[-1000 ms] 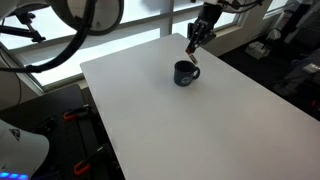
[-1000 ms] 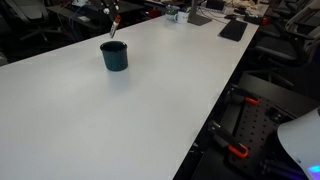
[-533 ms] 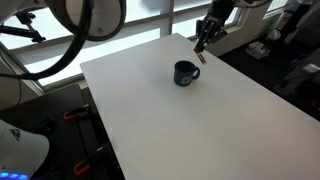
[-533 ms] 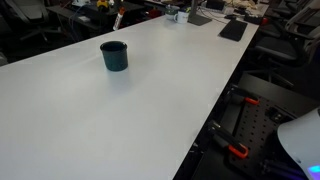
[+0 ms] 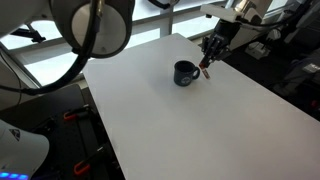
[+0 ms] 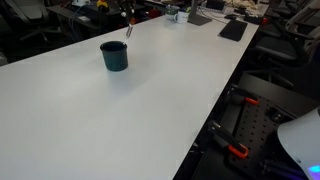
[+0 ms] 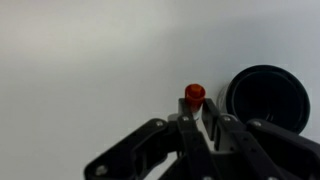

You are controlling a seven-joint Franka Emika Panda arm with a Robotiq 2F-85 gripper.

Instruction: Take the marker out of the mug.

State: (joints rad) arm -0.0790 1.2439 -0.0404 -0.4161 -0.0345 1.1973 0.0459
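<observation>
The dark navy mug [image 5: 185,73] stands on the white table; it also shows in the other exterior view [image 6: 114,56] and at the right of the wrist view [image 7: 268,96]. My gripper [image 5: 210,58] is shut on the marker [image 5: 206,69], a thin light stick with a red tip, held upright above the table beside the mug. In the wrist view the marker's red end [image 7: 194,95] sticks out between the shut fingers [image 7: 196,118], left of the mug. In an exterior view the gripper [image 6: 128,20] is behind the mug with the marker [image 6: 127,30] hanging from it.
The white table [image 5: 200,120] runs wide around the mug. Its far edge is close behind the gripper. Chairs, desks and gear stand beyond the table [image 6: 230,28]. A black and red frame [image 6: 245,130] sits below the table's side.
My gripper has moved away from above the mug, sideways and lower, carrying the marker with it. The mug has not moved.
</observation>
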